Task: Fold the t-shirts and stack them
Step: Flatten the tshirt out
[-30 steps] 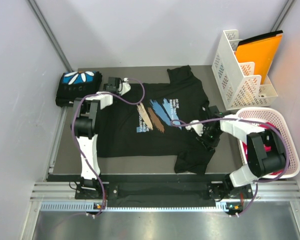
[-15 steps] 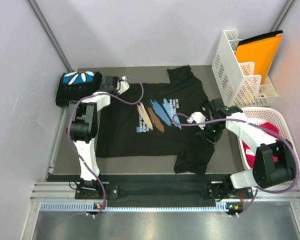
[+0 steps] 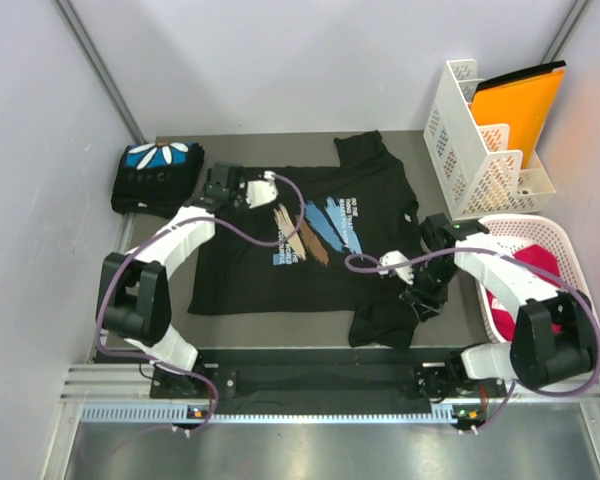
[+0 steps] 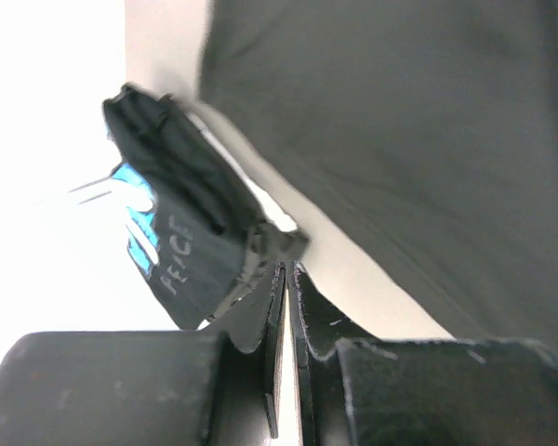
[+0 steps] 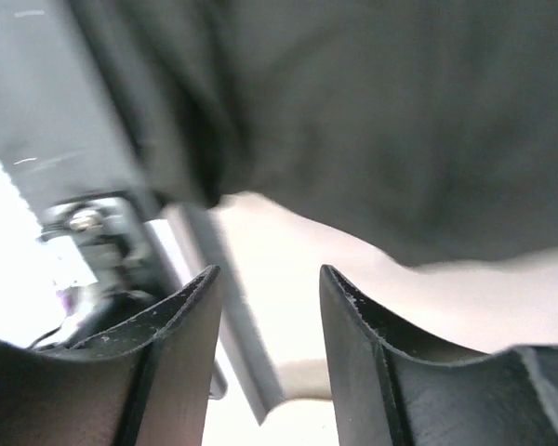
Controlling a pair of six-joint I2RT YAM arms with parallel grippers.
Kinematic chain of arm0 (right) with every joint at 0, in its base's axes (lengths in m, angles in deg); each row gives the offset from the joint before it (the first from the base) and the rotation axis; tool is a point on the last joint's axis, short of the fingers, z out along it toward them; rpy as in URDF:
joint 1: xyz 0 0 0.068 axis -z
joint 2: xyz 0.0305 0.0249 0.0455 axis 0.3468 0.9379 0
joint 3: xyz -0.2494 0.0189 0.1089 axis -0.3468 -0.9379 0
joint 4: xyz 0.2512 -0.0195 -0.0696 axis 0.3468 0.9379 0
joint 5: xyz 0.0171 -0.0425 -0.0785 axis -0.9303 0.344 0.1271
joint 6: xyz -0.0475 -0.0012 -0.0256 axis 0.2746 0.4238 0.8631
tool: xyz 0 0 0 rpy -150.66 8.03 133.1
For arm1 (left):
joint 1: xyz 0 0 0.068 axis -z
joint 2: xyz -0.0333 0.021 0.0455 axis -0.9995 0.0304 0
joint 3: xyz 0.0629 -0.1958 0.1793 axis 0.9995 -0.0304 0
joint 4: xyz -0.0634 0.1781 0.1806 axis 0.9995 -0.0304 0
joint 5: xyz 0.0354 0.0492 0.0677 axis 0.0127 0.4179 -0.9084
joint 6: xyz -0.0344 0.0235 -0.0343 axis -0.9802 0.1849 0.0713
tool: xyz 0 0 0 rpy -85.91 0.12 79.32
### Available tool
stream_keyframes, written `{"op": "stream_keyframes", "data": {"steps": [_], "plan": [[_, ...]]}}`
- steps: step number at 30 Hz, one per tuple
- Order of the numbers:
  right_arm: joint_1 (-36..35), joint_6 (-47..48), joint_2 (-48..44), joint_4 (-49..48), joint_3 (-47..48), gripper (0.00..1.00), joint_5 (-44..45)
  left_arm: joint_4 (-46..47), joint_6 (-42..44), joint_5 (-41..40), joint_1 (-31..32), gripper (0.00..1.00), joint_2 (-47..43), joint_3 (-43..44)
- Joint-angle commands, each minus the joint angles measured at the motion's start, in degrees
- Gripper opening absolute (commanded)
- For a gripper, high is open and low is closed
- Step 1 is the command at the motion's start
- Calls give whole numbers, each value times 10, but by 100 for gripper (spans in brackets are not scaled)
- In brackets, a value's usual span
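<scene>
I have the brush-stroke t-shirt (image 3: 310,240) spread flat across the middle of the bench (image 3: 300,148). Its hem is toward 9 o'clock and its collar toward 3 o'clock. One sleeve points to 12 o'clock, and the other lies rumpled near 5 o'clock. The print of blue and tan strokes with white text faces up.

The second t-shirt (image 3: 155,175) sits folded in the bench's 10 o'clock corner. Its blue patch with white petals is on top, and it lies apart from the flat shirt.

The left jaws are at the flat shirt's 10 o'clock corner, between the two shirts. From the left wrist camera they are all but closed, with only a thin slit of light between them and no cloth in it. That view also shows the folded shirt (image 4: 181,242) just ahead at 11 o'clock and the flat shirt's edge at 1 o'clock.

The right jaws are low at the shirt's 4 o'clock side, by the rumpled sleeve. The right wrist camera shows them parted to a moderate gap with nothing between them, and black cloth just beyond the tips.

At 3 o'clock, off the bench, is a white basket (image 3: 555,235) with something red (image 3: 525,275) inside. At 1 o'clock stands a white rack (image 3: 470,150) holding an orange folder (image 3: 520,105).
</scene>
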Motion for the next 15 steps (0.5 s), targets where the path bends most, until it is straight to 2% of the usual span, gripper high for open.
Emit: {"op": "stream_keyframes", "data": {"steps": [1,7,15], "plan": [[10,88,41,114,19,45,-121,-25,30,-13,20,10,-30,-31],[14,151,80,161,30,44,-143,-33,26,-28,44,10,-40,-38],[14,165,117,132,19,44,-142,-38,49,-40,51,10,-32,-18]]}}
